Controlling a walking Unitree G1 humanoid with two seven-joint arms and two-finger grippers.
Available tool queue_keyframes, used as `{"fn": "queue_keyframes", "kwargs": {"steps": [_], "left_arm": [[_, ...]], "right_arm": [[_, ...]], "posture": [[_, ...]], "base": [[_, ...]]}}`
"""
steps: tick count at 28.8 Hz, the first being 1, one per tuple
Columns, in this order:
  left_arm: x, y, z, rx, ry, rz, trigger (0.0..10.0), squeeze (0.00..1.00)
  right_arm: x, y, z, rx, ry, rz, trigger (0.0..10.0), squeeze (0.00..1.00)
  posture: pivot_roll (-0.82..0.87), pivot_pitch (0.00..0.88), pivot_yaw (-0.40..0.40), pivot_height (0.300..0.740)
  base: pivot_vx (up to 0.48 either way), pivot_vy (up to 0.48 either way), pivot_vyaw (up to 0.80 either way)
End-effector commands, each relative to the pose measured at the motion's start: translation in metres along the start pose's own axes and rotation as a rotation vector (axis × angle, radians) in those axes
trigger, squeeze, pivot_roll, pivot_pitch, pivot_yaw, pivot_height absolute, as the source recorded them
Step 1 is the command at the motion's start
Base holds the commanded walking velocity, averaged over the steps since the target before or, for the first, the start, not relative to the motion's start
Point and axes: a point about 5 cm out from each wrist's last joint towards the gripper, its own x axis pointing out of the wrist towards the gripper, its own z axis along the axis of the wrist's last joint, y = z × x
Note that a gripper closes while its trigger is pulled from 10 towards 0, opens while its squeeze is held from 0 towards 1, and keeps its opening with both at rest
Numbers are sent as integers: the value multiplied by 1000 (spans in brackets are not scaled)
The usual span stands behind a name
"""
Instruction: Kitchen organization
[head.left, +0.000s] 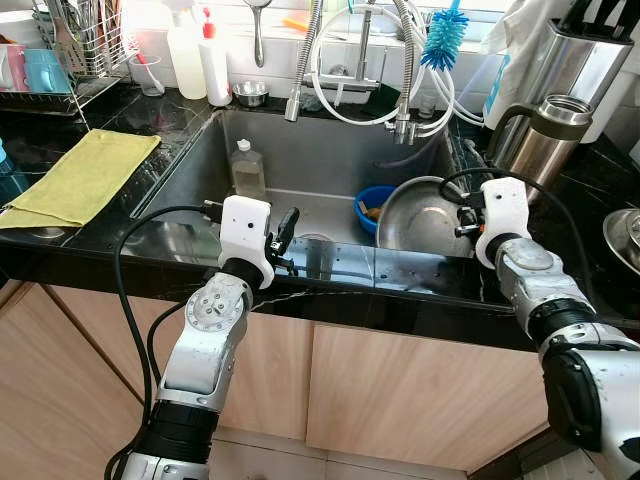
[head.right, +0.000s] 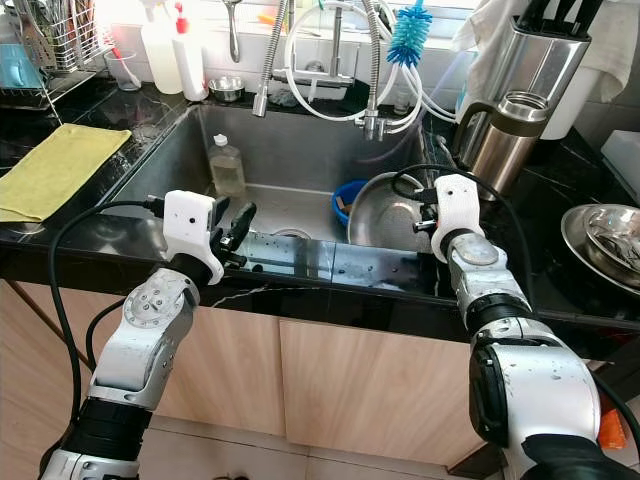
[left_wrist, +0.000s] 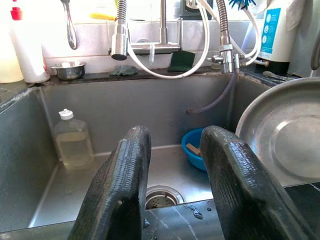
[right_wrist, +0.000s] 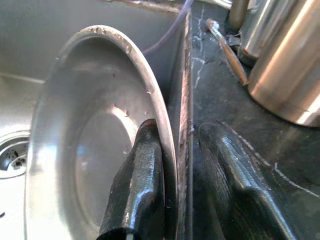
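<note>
A large steel plate (head.left: 425, 220) leans on edge against the right wall of the sink (head.left: 200, 170). My right gripper (right_wrist: 180, 132) is open and straddles the plate's (right_wrist: 75, 140) rim. One finger lies against its inner face; the other is over the black counter edge, apart from it. Beside the plate sits a blue bowl (head.left: 372, 208). My left gripper (head.left: 283, 235) hovers open over the sink's front edge with nothing between its fingers (left_wrist: 120, 185). A clear soap bottle (head.left: 247, 168) stands at the sink's back left.
A yellow cloth (head.left: 80, 178) lies on the left counter by a dish rack (head.left: 60, 50). A steel jug (head.left: 540, 140) and knife block (head.left: 580, 50) stand on the right. Faucet hoses (head.left: 300, 60), a blue brush (head.left: 445, 35) and white bottles (head.left: 200, 55) line the back.
</note>
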Motion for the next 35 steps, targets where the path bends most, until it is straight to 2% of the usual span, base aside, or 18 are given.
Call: {"fn": "queue_keyframes", "kwargs": {"steps": [1, 3, 4, 9, 10, 12, 16, 17, 18, 19, 21, 26, 31, 32, 35], "left_arm": [[1, -3, 2, -6, -5, -17, 10000, 0], [2, -4, 3, -7, -6, -19, 10000, 0], [2, -4, 3, -8, -7, -19, 10000, 0], [2, -5, 2, -6, -6, -26, 10000, 0], [3, -5, 2, -5, -5, -28, 10000, 0], [3, -5, 3, -5, -7, -28, 10000, 0], [3, -5, 3, -5, -7, -28, 10000, 0], [2, -5, 2, -4, -4, -28, 10000, 0], [2, -5, 2, -4, -3, -27, 10000, 0], [2, -4, 2, -2, -2, -25, 10000, 0], [2, -3, 2, 0, -1, -22, 10000, 0], [3, -2, 2, 3, -2, -19, 10000, 0], [4, -2, 2, 4, -4, -18, 10000, 0], [5, -2, 2, 3, -6, -16, 10000, 0], [6, -2, 2, 6, -14, -13, 10000, 0]], "right_arm": [[0, -9, 14, 12, -45, -40, 10000, 1000], [0, -9, 13, 1, -41, -42, 10000, 1000], [0, -9, 12, -3, -36, -39, 10000, 0], [0, -7, 10, -23, -22, -24, 10000, 0], [0, -6, 11, -5, -26, -16, 10000, 0], [1, -7, 18, 212, -53, -20, 10000, 0], [1, -7, 19, 247, -54, -19, 10000, 0], [2, -7, 21, 355, -64, -20, 10000, 1000], [2, -7, 22, 398, -67, -18, 10000, 0], [2, -6, 23, 485, -71, -9, 10000, 0], [2, -7, 24, 546, -71, -10, 10000, 0], [2, -5, 28, 552, -96, 5, 10000, 0], [2, -4, 46, 436, -194, 25, 10000, 0], [1, -3, 53, 321, -240, 11, 10000, 0], [-2, -2, 62, 262, -323, 6, 10000, 0]], "posture": [[89, 55, -42, 740], [91, 52, -42, 740], [93, 49, -41, 740], [91, 42, -39, 740], [91, 42, -39, 740], [93, 39, -39, 740], [93, 39, -39, 740], [92, 45, -41, 740], [92, 45, -41, 740], [92, 47, -43, 740], [92, 49, -42, 740], [91, 51, -42, 740], [87, 49, -41, 740], [81, 49, -38, 740], [72, 48, -35, 740]], "base": [[0, 0, 0], [0, 0, 0], [0, 0, 0], [0, 0, 0], [0, 0, 0], [0, 0, 0], [0, 0, 0], [0, 0, 0], [0, 0, 0], [0, 0, 0], [0, 0, 0], [0, 0, 0], [0, 0, 0], [0, 0, 0], [0, 0, 0]]}}
